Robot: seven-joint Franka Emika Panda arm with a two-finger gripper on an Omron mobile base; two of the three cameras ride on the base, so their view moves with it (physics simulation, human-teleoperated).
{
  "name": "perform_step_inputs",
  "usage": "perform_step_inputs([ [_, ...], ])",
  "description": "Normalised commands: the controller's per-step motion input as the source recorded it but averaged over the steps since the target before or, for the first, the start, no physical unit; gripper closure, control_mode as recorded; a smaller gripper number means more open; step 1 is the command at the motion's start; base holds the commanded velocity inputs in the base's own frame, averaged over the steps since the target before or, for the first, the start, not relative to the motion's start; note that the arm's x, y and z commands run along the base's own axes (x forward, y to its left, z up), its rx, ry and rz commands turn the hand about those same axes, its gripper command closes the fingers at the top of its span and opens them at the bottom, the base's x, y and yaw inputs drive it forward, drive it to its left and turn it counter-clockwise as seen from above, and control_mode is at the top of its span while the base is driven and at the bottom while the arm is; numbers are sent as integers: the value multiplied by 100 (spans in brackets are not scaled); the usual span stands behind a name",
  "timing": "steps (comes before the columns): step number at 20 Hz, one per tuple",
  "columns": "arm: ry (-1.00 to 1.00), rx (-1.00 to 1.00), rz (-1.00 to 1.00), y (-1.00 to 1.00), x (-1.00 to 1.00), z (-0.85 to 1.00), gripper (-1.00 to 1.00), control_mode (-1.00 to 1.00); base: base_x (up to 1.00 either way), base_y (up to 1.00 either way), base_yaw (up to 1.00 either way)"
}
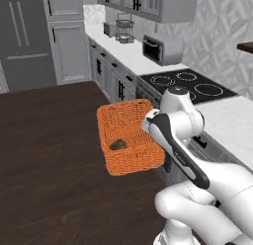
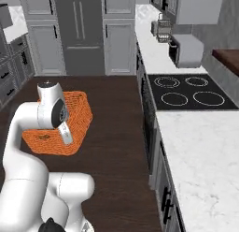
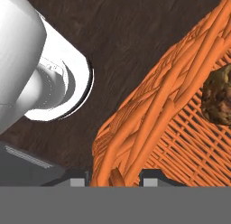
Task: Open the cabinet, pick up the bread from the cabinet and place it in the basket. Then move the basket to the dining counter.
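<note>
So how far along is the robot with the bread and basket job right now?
Done: the bread lies inside the orange basket. In hand: the pincer grips the basket's rim in the hand view, and the basket hangs in the air above the dark wood floor. Left: carrying it to the dining counter and setting it down.

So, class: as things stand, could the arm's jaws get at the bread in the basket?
Probably not right now. The jaws look closed on the rim of the orange basket, which hangs over the floor, so they are occupied. The bread lies uncovered on the basket's bottom, but reaching it would mean putting the basket down first.
</note>
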Motion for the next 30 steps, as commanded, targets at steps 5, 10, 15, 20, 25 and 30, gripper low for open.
perform_step_inputs([
  [5, 0, 0, 0, 0, 0, 0, 100, 100, 5, 47, 86],
  [10, 0, 0, 0, 0, 0, 0, 100, 100, 91, 90, 45],
  [15, 0, 0, 0, 0, 0, 0, 100, 100, 32, 80, 65],
  [20, 0, 0, 0, 0, 0, 0, 100, 100, 40, 29, 76],
  [25, 0, 0, 0, 0, 0, 0, 100, 100, 51, 4, 67],
  [30, 0, 0, 0, 0, 0, 0, 100, 100, 96, 14, 57],
])
